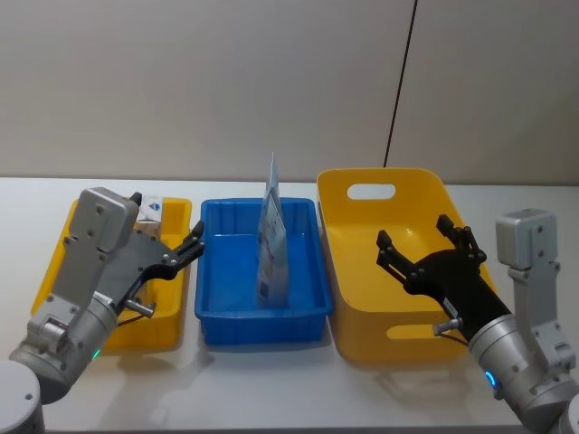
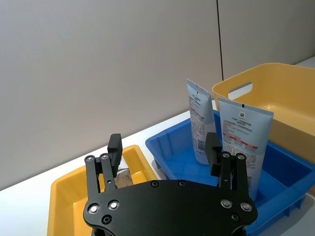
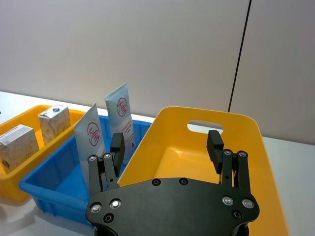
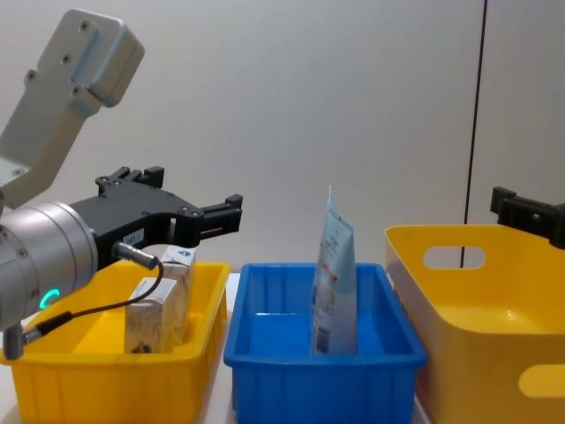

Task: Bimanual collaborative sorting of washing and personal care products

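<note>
Two cream cartons [image 3: 54, 123] [image 3: 17, 142] stand in the small yellow bin [image 1: 172, 325] at the left. In the chest view these cartons [image 4: 154, 314] stand one partly behind the other there. Two pale blue tubes [image 2: 199, 123] [image 2: 241, 137] stand upright in the blue bin [image 1: 308, 312]. In the head view the tubes [image 1: 271, 240] overlap. My left gripper [image 1: 168, 219] hovers open over the small yellow bin, above the cartons, holding nothing. My right gripper [image 1: 414, 232] hangs open and empty over the large yellow bin [image 1: 362, 344].
The three bins sit in a row on a white table [image 1: 271, 389], with the blue one in the middle. A pale wall [image 1: 226, 81] rises close behind them, and a black cable [image 1: 401, 81] runs down it above the large yellow bin.
</note>
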Motion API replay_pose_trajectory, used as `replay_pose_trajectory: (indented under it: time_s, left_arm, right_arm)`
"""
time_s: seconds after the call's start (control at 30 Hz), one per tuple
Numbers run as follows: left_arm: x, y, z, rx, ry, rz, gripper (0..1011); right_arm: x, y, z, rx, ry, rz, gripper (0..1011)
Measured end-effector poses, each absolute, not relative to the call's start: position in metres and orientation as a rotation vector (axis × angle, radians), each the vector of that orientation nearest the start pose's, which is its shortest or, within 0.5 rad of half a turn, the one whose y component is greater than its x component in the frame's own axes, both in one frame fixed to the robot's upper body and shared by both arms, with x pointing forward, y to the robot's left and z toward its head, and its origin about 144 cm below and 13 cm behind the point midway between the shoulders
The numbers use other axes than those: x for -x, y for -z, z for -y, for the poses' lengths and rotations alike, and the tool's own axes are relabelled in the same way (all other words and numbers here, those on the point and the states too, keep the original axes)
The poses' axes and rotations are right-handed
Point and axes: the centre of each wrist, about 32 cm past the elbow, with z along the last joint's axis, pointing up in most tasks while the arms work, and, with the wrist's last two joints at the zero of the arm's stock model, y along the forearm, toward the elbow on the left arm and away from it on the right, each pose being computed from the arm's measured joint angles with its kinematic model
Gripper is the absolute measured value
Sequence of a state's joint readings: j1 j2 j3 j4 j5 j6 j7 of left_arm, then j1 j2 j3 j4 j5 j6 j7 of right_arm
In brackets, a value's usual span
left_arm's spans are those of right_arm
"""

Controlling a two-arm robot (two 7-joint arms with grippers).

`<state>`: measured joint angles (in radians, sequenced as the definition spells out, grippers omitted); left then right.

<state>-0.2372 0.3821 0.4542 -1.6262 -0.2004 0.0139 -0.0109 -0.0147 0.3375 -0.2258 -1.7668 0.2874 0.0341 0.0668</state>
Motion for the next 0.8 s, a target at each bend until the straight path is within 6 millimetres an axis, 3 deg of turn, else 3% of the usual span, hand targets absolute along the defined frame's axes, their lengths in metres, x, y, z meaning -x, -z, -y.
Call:
replay_pose_trajectory:
  time_s: [0.8]
  left_arm:
    - [-0.492,-1.2044,-0.1984,-0.061,-1.124,0.268,1001]
  right_arm:
    - [-0.4433,-1.1887,0.2371,-0.026,1.23,0.075,1002]
